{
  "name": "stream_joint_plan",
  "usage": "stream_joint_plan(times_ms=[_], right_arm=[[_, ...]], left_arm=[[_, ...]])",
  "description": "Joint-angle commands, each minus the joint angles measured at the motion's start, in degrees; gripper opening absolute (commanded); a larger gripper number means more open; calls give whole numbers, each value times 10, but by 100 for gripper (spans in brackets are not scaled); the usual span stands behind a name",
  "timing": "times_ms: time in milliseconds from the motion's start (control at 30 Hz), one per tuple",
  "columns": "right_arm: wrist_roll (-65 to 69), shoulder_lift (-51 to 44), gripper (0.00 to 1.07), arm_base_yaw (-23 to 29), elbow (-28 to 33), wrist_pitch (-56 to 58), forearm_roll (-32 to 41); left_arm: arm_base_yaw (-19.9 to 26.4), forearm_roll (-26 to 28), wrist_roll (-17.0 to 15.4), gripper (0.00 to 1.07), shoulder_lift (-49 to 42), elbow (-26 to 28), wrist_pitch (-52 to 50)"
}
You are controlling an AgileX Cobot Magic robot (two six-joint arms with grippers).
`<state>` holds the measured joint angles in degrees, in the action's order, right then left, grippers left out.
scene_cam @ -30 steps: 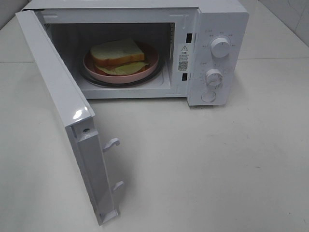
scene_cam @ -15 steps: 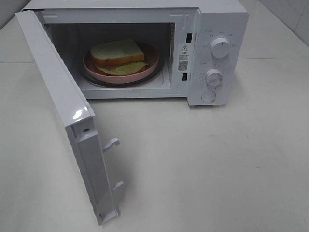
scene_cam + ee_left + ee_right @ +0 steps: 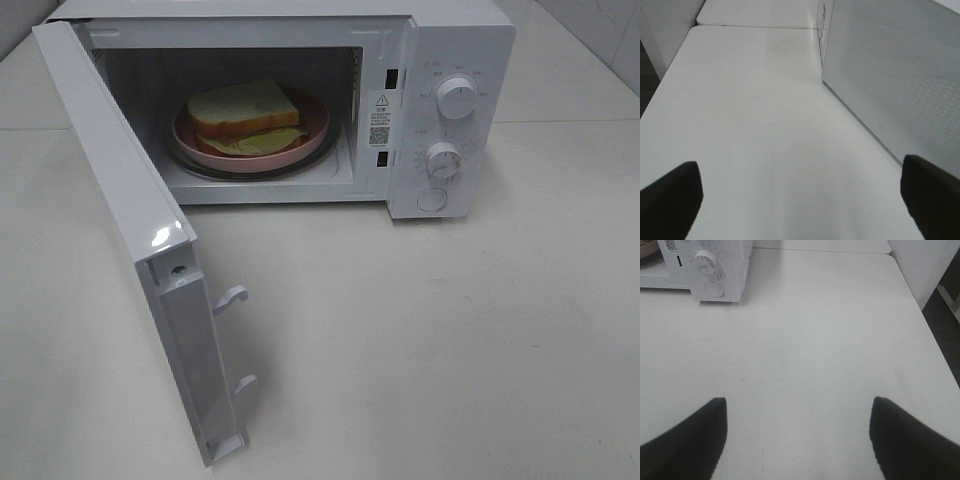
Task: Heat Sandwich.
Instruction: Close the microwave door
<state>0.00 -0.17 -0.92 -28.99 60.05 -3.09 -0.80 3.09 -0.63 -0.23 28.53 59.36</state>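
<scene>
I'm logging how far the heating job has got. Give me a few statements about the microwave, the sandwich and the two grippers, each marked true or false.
1. The sandwich lies on the pink plate inside the microwave. True.
2. The microwave door is shut. False: it stands wide open.
3. The left gripper holds the plate. False: it is open and empty, above the table beside the door.
4. The right gripper is open with nothing between its fingers. True.
5. The control panel has only one knob. False: it has an upper knob and a lower knob.
</scene>
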Motion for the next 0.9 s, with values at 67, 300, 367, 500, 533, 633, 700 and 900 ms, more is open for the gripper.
stream_joint_plan(times_ms=[67, 300, 367, 500, 533, 633, 700, 900], right_arm=[[0, -14, 76, -5, 1, -5, -2], [0, -14, 76, -5, 1, -5, -2], [0, -14, 76, -5, 1, -5, -2], [0, -14, 76, -5, 1, -5, -2], [0, -14, 76, -5, 1, -5, -2], [0, -14, 76, -5, 1, -5, -2], [0, -14, 76, -5, 1, -5, -2], [0, -14, 76, -5, 1, -5, -2]], left_arm=[[2, 1, 1, 101, -14, -1, -1], [2, 1, 1, 101, -14, -1, -1], [2, 1, 1, 101, -14, -1, -1], [2, 1, 1, 101, -14, -1, -1], [2, 1, 1, 101, -14, -1, -1], [2, 1, 1, 101, -14, -1, -1], [2, 1, 1, 101, -14, -1, -1], [2, 1, 1, 101, -14, -1, -1]])
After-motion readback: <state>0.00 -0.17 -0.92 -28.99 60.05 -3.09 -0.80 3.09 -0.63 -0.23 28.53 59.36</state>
